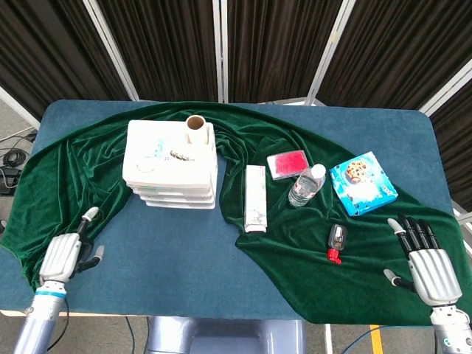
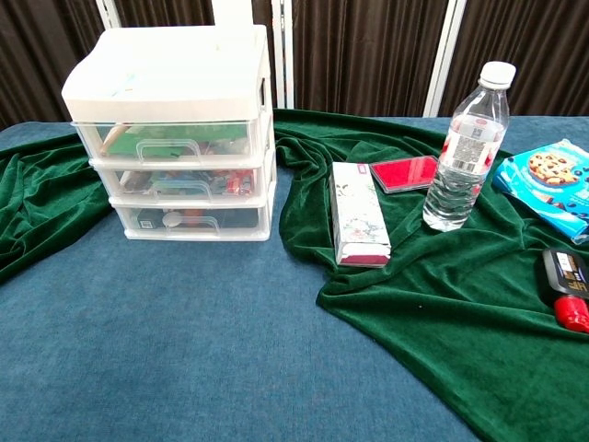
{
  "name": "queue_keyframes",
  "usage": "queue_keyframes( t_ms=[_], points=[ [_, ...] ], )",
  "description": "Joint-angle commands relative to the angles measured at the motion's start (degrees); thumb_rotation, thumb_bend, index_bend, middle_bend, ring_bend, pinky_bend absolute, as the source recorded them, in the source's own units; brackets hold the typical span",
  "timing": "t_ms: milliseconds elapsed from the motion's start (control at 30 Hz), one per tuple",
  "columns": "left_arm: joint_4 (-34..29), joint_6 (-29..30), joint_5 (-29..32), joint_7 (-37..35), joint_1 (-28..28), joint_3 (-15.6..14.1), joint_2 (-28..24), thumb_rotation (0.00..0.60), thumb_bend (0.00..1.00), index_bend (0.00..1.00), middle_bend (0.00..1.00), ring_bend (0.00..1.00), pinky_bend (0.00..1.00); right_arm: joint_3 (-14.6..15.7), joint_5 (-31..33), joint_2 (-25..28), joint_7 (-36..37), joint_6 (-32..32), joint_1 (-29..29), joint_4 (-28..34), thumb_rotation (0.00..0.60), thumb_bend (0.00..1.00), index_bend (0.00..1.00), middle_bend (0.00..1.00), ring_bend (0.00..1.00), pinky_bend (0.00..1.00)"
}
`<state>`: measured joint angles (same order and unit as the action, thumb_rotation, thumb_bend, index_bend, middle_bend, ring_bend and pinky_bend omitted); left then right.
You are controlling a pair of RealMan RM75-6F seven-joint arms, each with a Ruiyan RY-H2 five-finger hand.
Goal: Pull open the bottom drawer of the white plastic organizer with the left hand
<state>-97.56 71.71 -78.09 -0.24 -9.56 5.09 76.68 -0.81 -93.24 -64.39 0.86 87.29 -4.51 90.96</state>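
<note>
The white plastic organizer (image 1: 172, 164) stood toward the table's (image 1: 184, 258) back left, its bottom drawer (image 2: 191, 219) closed, the contents blurred behind frosted plastic. The left hand (image 1: 65, 254) hovered near the front left corner, holding nothing; its fingers were partly curled. The right hand (image 1: 426, 265) hovered spread, empty, at the front right edge.

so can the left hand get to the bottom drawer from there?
Probably yes. The left hand sits near the table's front-left edge, and only bare blue table lies between it and the bottom drawer.
</note>
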Motion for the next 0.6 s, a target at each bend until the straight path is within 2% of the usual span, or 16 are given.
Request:
queue_keyframes(
  t_ms=[33, 100, 133, 267, 333, 600],
  points=[
    [-2.9, -6.5, 4.6, -5.7, -3.2, 1.5, -0.7, 0.6, 0.63, 0.0, 0.93, 0.85, 0.79, 0.0, 0.1, 0.1, 0.1, 0.0, 0.0, 0.0, 0.6, 0.04, 0.0, 0.0, 0.0, 0.0],
    [-4.1, -11.0, 7.1, -9.1, -5.0, 2.3, -1.4, 0.6, 0.67, 0.0, 0.93, 0.86, 0.79, 0.0, -0.1, 0.2, 0.4, 0.2, 0.0, 0.1, 0.6, 0.04, 0.0, 0.0, 0.0, 0.0],
    [-5.2, -15.4, 9.8, -12.5, -6.7, 3.3, -1.4, 0.6, 0.68, 0.0, 0.93, 0.86, 0.79, 0.0, -0.3, 0.4, 0.7, 0.6, 0.1, 0.2, 0.6, 0.04, 0.0, 0.0, 0.0, 0.0],
    [-5.4, -19.8, 13.3, -15.3, -9.0, 4.7, -1.6, 0.6, 0.7, 0.0, 0.93, 0.86, 0.8, 0.0, -0.5, 0.7, 1.3, 0.9, 0.3, 0.3, 0.6, 0.04, 0.0, 0.0, 0.0, 0.0],
    [-5.2, -23.6, 16.9, -17.8, -11.0, 6.0, -0.7, 0.6, 0.7, 0.0, 0.93, 0.86, 0.8, -0.1, -0.5, 0.9, 1.6, 1.2, 0.4, 0.3, 0.6, 0.04, 0.0, 0.0, 0.0, 0.0],
    [-2.3, -29.3, 24.6, -18.8, -16.1, 7.7, 2.4, 0.6, 0.72, 0.01, 0.93, 0.86, 0.8, -0.1, -0.5, 1.3, 2.8, 1.2, 0.4, 0.4, 0.6, 0.04, 0.0, 0.0, 0.0, 0.0]
  ],
)
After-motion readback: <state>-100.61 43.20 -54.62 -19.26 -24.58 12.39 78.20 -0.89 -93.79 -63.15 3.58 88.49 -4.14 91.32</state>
